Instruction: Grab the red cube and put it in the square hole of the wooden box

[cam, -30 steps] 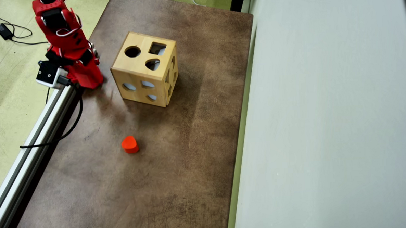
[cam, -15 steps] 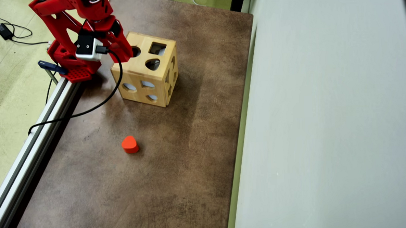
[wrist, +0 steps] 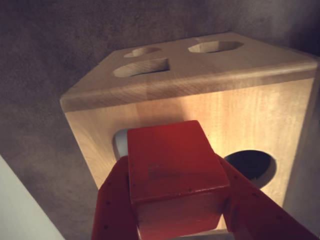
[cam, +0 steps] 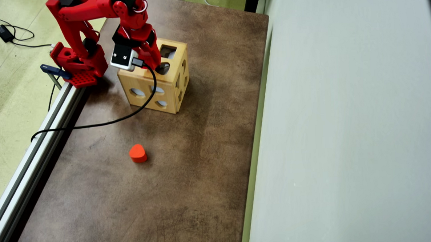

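wrist: close, facing wooden box [wrist: 200,100] | overhead: steep, wide | shared: box

Red cube [wrist: 172,170] clamped between red fingers [wrist: 114,200], poised over wooden box [cam: 170,92] top; square hole [cam: 167,51] open, unfilled.

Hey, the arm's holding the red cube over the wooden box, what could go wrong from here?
The red cube sits clamped in the jaws, covering much of the wrist view, so lining it up may be hard. In the overhead view the gripper hangs above the teardrop hole, not the square hole; releasing now would probably miss. Pressing down misaligned might also shove the wooden box.
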